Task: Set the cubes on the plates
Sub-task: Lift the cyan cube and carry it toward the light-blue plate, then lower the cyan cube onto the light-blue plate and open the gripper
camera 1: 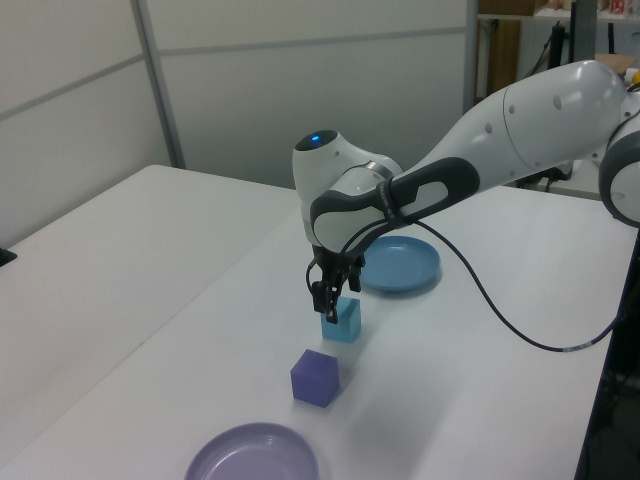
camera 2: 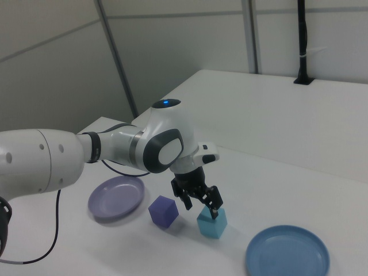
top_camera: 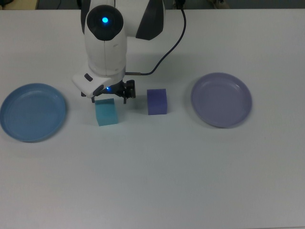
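Directly beneath the gripper sits the turquoise cube, and in the right view the two dark fingers are spread apart, empty, with their tips down at the cube's top edge, one tip at the top face and the other off to the side nearer the blue-violet cube. Whether a fingertip actually touches the turquoise block I cannot tell. From the top view the white wrist, with its blue light glowing, stops just short of the cube's far edge, and the gripper hangs over that far side rather than over the middle. Just beside the gripper, toward the top view's right, the blue-violet cube rests flat on the white table, apart from the turquoise one with a gap of bare table between them. Farther out on that same side, well apart from the gripper, lies the lavender plate, with nothing on it. Off to the other side, toward the top view's left, the blue plate lies well apart from the gripper too, also bare. Both cubes stand on the table between the two plates, all four roughly in a row. A black cable loops from the arm down behind the wrist. The left view shows the arm reaching in from the left view's right, wrist pointing straight down at the turquoise cube.
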